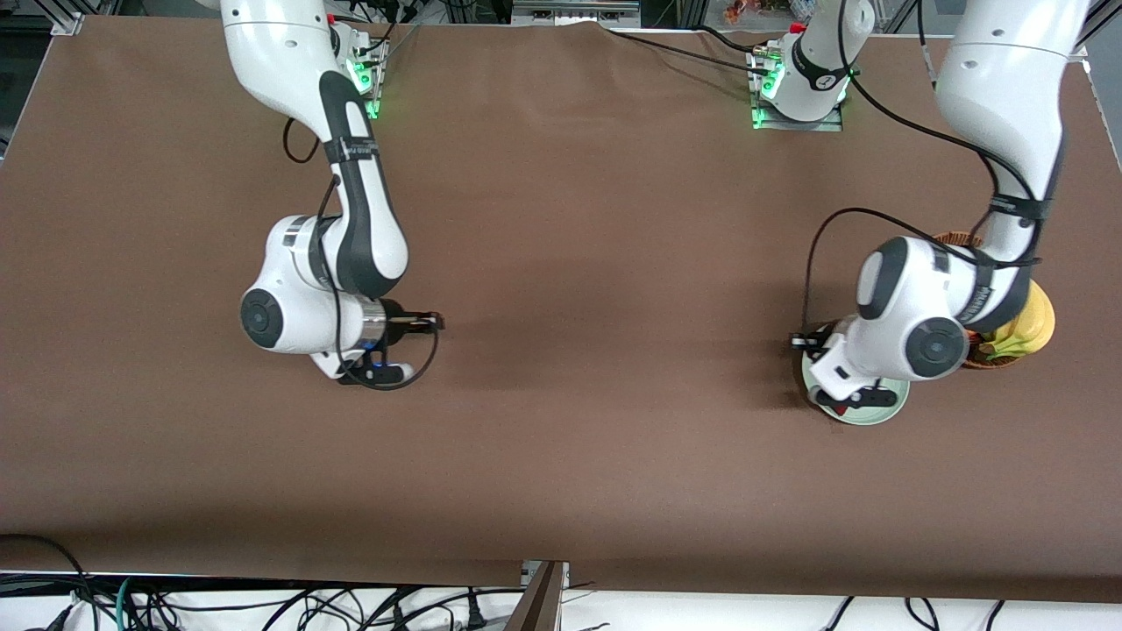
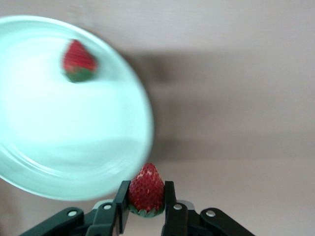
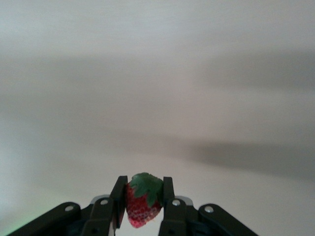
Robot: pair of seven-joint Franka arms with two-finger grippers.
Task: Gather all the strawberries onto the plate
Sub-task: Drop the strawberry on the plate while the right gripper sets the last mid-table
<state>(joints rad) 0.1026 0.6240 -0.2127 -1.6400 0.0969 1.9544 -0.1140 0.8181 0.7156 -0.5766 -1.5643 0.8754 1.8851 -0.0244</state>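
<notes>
The left tool [image 2: 146,209] is clamping 1 strawberry [image 2: 146,191] between its fingers [image 2: 170,199], tip pointing away from the wrist and green cap tucked in toward it. It is hanging over the rim of the mint-green plate [image 2: 59,147], at the plate's edge. A 2nd strawberry [image 2: 78,61] is lying on the plate, well apart from the held one.

Over at the right arm's end of the counter [image 1: 596,263], the right tool [image 3: 142,209] is gripping a 3rd strawberry [image 3: 142,201], leafy cap facing the camera. It is sitting above bare brown cloth, well apart from the plate [image 1: 881,410].

The counter is wearing a plain brown cover, slightly creased near the robot bases. Just beside the plate, on the side away from the front camera, a woven basket [image 1: 957,238] is holding yellow fruit [image 1: 1030,329], mostly hidden by the left arm.

Between the 2 arms the brown surface is lying open right across the middle. Cables [image 1: 263,605] are trailing below the counter's near edge, and the metal frame [image 1: 66,22] is showing at its corner.
</notes>
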